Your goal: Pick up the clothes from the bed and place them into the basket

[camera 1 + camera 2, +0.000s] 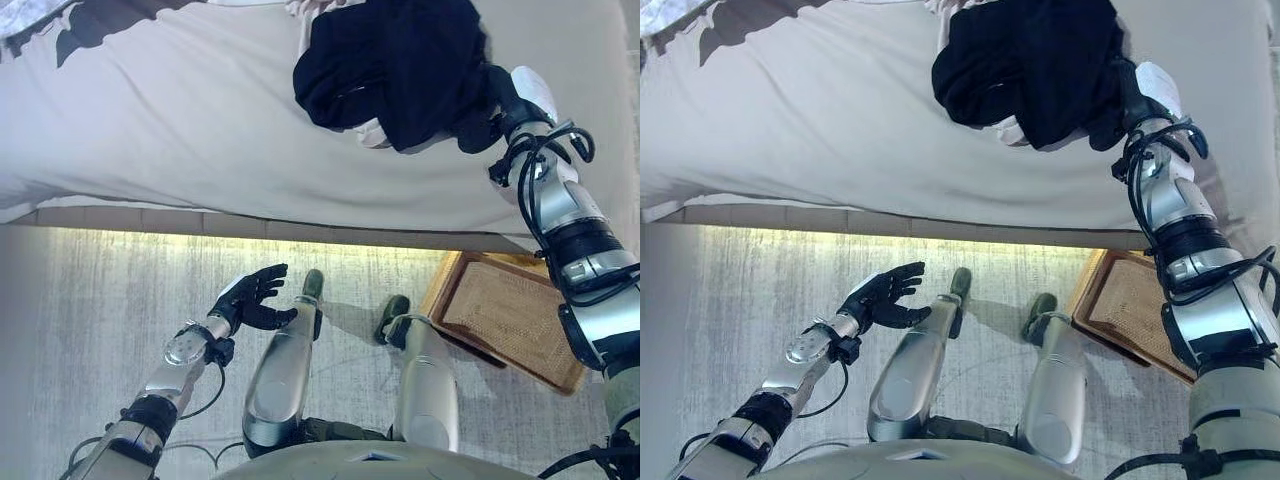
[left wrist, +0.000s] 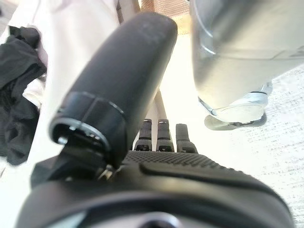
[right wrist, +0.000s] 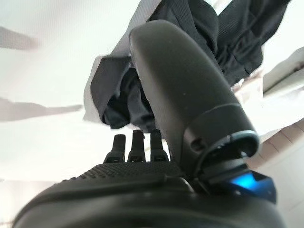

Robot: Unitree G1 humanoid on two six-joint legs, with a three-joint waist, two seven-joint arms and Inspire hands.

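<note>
A black garment (image 1: 390,65) lies bunched on the pale bed (image 1: 200,130) at the far right, with a bit of light cloth (image 1: 372,132) showing under it. My right hand (image 1: 478,125) reaches over the bed and hovers at the garment's right edge. In the right wrist view its fingers (image 3: 135,147) are straight and point at the black cloth (image 3: 223,38), with the thumb out beside it. The brown woven basket (image 1: 505,310) stands on the floor to my right, below the bed's edge. My left hand (image 1: 245,300) hangs open and empty over the floor, low on the left.
The bed's front edge (image 1: 250,225) runs across the view, lit from below. A grey rug (image 1: 80,330) covers the floor before it. A patterned cover (image 1: 95,25) lies at the bed's far left.
</note>
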